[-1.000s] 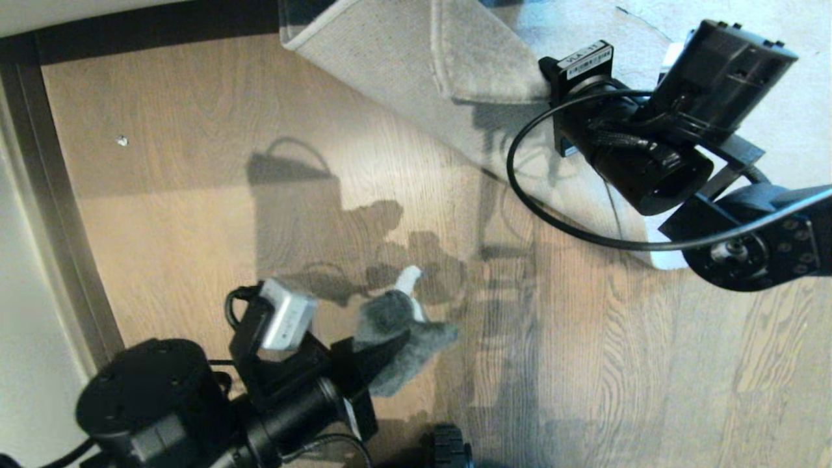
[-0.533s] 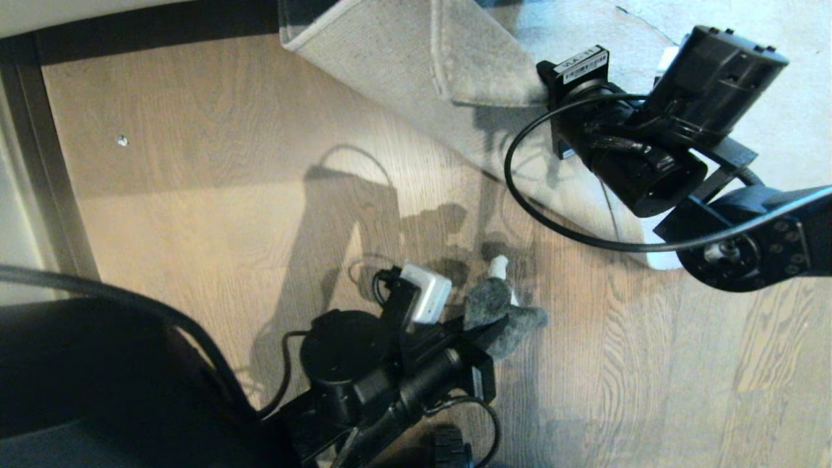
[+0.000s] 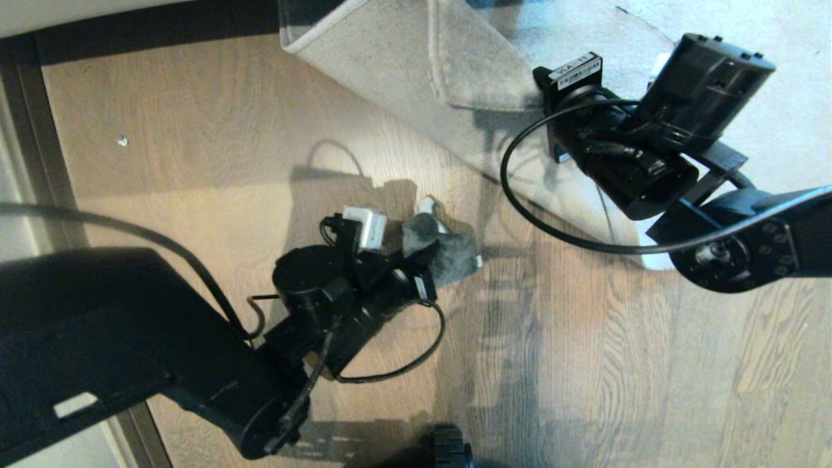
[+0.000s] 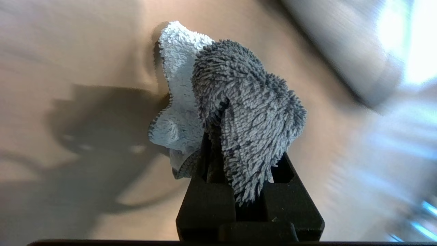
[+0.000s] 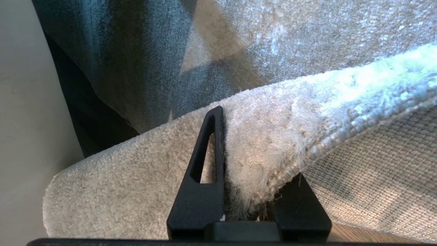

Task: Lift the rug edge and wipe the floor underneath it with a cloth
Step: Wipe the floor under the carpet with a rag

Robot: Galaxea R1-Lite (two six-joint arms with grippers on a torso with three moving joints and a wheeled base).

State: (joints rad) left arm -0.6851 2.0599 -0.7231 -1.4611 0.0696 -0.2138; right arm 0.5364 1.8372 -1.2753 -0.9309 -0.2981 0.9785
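Brown wood-grain floor [image 3: 195, 117] fills most of the room underfoot, crossed by long shadows of the robot's arms. Nearest, the left arm reaches out over the planks, and its tool [image 3: 422, 257] is pressed together on the cloth [image 3: 448, 253], a fuzzy dark grey rag with a paler side and a small white tag. In the left wrist view the cloth [image 4: 239, 112] bunches up out of the 2 black fingers [image 4: 205, 201], close over the bare floor beside the rug. Farther on, the right tool [image 5: 245, 205] is pinching the rug edge [image 5: 273, 150], 1 finger [image 5: 205, 177] on the pile side and the other under the woven backing. That rug edge [image 3: 481, 71] is folded up and back, its beige underside facing out. Beyond it, a dark skirting strip [image 3: 149, 26] runs along the wall.
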